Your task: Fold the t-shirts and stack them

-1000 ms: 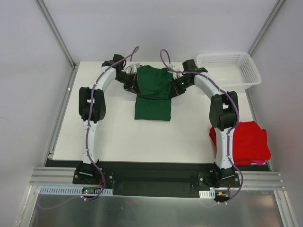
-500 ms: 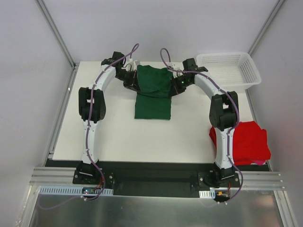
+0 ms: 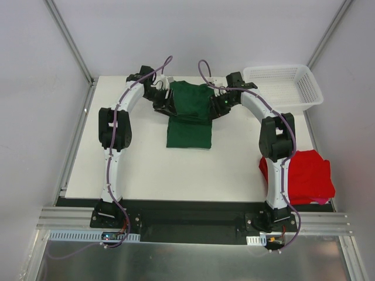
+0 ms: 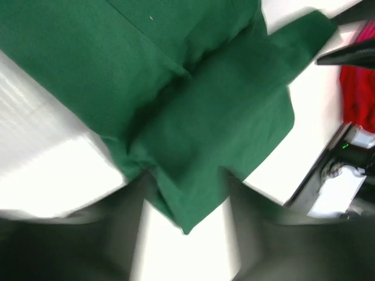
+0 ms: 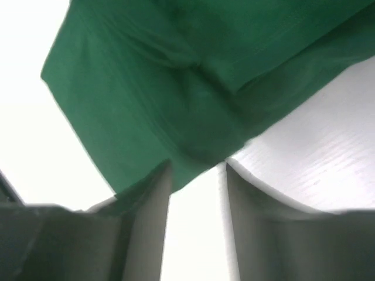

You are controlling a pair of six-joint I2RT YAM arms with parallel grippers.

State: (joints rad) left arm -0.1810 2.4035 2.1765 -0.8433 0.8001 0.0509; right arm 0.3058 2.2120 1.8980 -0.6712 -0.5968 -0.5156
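Mia: From the top, where is the green t-shirt (image 3: 188, 117)?

Tom: It lies folded on the table (image 3: 146, 170). Its long way runs from far to near. The white basket (image 3: 319, 96) sits off to its right.

Mia: And the grippers?

Tom: The left gripper (image 3: 164, 100) is at its left edge. The right gripper (image 3: 218, 105) is at its right edge. Both are by its far half, so neither one is nearer.

Mia: The red t-shirt (image 3: 304, 175)?

Tom: Well apart from the green one, to its right and nearer. The right arm (image 3: 275, 140) is the close one for that.

Mia: Now the left wrist camera.

Tom: The fingers (image 4: 76, 252) stand a bit apart. A corner of the green cloth pokes in between them, but they do not pinch it.

Mia: And the right wrist camera?

Tom: Those fingers (image 5: 146, 228) stand apart too. The green edge lies just at their tips, and bare table shows in the gap. Nothing is held.

Mia: So the cloth is straight ahead of both?

Tom: I think so. A small push forward would reach it.

Mia: Any words or labels?

Tom: None that I can read.
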